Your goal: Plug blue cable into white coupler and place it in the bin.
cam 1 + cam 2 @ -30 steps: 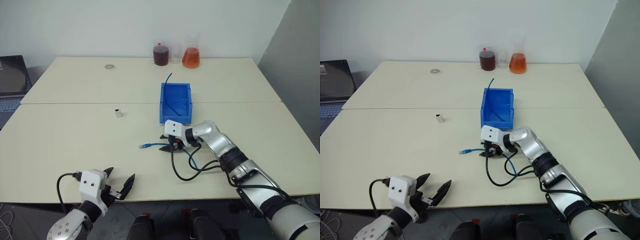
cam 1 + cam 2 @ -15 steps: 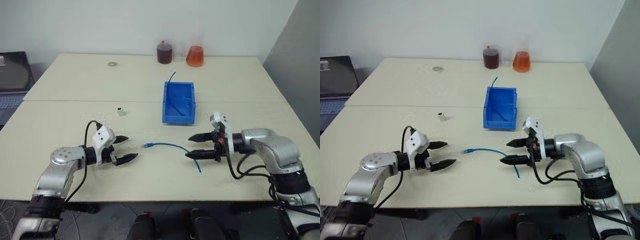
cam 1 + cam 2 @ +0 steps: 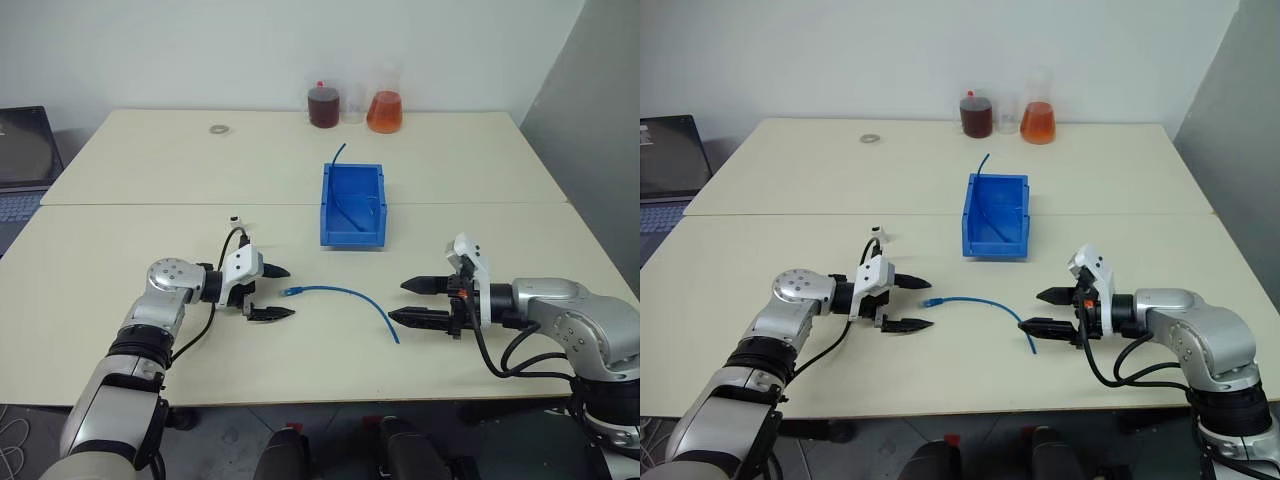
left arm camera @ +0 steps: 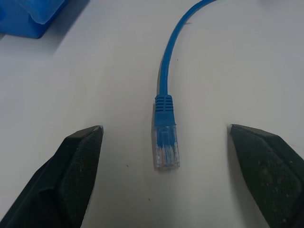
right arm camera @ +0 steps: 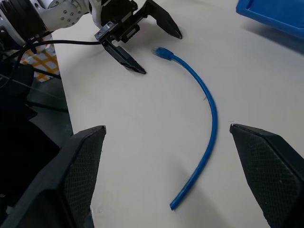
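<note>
Pale tabletop (image 3: 150, 330) is basically your whole workspace, with the bin (image 3: 351, 205) sitting near the middle and a couple of flasks of red and orange liquid (image 3: 355, 106) parked way at the back edge, well out of your way.

You're at the pickup step, as far as I can judge. The blue cable (image 3: 345, 299) lies loose on the table in a gentle curve, nothing gripping it. Its plug (image 4: 165, 145) end points toward your left gripper (image 3: 272, 292), which has its jaws spread wide with the plug sitting right between the two fingertips, not touching either. So you're lined up nicely but you've got nothing in hand yet.

Your right gripper (image 3: 412, 301) is also wide open and empty, hovering just past the cable's other end.

The white coupler (image 3: 236, 219) is a tiny block on the table, just behind your left gripper and partly hidden by it. Nobody's touched it, looks like.

Next move, I'd say: ease the left gripper down and pinch the cable just behind the plug, keeping the clear tip free so it can still go into the coupler. Then you'll need the right gripper over at the coupler, which is a long reach across. Watch that small block, it'll probably skid if you nudge it.
</note>
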Controlling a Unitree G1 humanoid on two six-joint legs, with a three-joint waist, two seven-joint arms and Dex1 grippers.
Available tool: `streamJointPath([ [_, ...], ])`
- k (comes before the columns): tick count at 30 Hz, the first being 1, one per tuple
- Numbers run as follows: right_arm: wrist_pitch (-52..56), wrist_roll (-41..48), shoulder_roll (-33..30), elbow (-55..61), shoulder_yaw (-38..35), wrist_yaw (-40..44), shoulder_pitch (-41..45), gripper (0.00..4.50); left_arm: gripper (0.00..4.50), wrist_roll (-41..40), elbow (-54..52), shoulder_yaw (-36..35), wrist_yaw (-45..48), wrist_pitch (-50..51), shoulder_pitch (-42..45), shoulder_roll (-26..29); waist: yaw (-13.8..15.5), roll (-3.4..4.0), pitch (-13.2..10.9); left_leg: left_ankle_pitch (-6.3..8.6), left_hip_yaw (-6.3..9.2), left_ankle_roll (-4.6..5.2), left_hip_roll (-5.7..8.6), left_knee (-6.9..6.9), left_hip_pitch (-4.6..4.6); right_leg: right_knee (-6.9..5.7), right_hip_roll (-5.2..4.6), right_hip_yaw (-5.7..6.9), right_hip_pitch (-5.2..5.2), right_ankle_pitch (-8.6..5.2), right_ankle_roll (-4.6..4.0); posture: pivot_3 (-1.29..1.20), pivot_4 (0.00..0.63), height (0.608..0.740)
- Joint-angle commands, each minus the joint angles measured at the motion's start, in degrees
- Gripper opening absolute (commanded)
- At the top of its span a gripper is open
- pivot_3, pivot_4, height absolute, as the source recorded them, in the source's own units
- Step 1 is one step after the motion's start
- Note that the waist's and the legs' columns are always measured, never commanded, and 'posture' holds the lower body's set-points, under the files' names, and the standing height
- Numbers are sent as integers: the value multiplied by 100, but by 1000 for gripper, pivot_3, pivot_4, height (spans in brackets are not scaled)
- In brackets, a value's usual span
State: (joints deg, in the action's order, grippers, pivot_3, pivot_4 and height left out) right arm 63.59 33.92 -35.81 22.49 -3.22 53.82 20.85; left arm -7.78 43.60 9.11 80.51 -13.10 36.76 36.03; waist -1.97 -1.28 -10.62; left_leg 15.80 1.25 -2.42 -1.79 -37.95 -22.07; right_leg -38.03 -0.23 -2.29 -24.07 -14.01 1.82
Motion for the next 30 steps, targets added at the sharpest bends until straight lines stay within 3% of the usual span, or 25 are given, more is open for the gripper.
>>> streamJointPath([
  [1,-36,209,-39,213,-146,-203,-17,4500,3654,185,217,72,167,-98,-139,71,-9,0,0,0,0,0,0,1,2,-3,2,-1,0,0,0,0,150,740],
  [12,-290,288,-178,-23,44,-264,51,4500,1302,239,-132,74,98,58,-471,87,8,2,3,-1,1,1,-2,-1,7,-6,3,-2,4,1,2,0,150,740],
  [18,-399,296,-182,-107,151,-301,91,4500,269,242,-251,-26,-29,167,-623,178,-4,5,5,-1,2,1,-2,0,14,-11,5,-3,5,1,2,0,150,740],
  [22,-463,323,45,-173,82,-553,261,4500,256,66,-645,-169,-302,699,-642,55,-5,7,6,-1,3,1,-2,0,15,-13,6,-2,5,2,2,0,150,740],
  [27,-49,1010,1125,-24,-524,-1565,795,4500,256,-411,-1721,-489,-1120,2281,-571,-408,8,7,5,-7,7,10,-2,-3,13,-23,6,-2,3,11,8,0,150,740],
  [30,443,1948,1770,218,-975,-2172,873,4500,256,-868,-2758,-759,-2014,3622,-449,-895,53,2,3,-9,18,9,-3,-8,-4,-19,4,11,2,11,9,0,150,740],
])
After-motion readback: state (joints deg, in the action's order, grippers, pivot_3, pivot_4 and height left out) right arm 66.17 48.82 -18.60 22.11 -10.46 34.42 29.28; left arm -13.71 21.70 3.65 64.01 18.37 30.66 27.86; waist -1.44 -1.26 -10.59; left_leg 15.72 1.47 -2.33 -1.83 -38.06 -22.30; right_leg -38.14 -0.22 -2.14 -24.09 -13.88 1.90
